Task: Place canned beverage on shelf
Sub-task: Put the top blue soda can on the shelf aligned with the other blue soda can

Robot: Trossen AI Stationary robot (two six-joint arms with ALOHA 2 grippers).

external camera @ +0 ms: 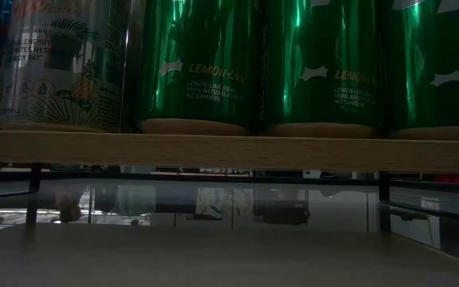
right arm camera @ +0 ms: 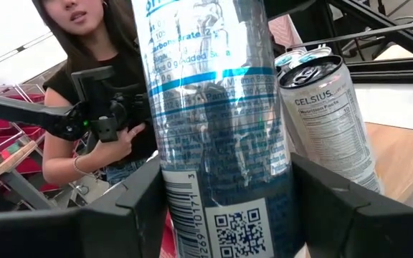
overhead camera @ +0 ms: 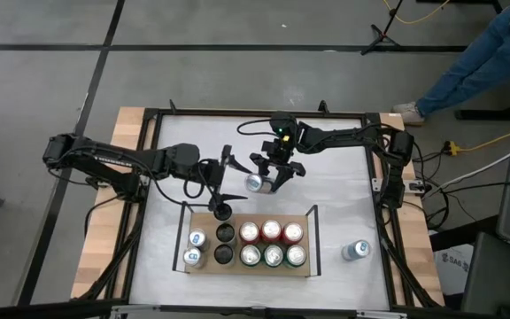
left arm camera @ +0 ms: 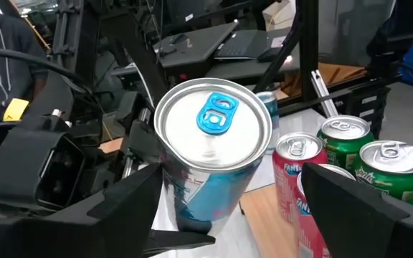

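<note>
From above, I see my right claw (overhead camera: 267,180) pinching a silver can (overhead camera: 255,183) over the surface (overhead camera: 343,190), behind the shelf (overhead camera: 204,218). My left claw (overhead camera: 223,180) hangs spread beside it. In the right wrist view, fingers (right arm camera: 131,204) clamp the can.

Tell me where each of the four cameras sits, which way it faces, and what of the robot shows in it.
High view: overhead, facing straight down; both arms show, left gripper open, right gripper holding the silver can near the shelf.
Low view: table height, facing level; green cans on the shelf board; no robot part.
Left wrist view: looks past its own spread fingers at the can's top.
Right wrist view: looks along the gripped can's side; a person beyond.
Shared: the silver can, in the high and both wrist views.
</note>
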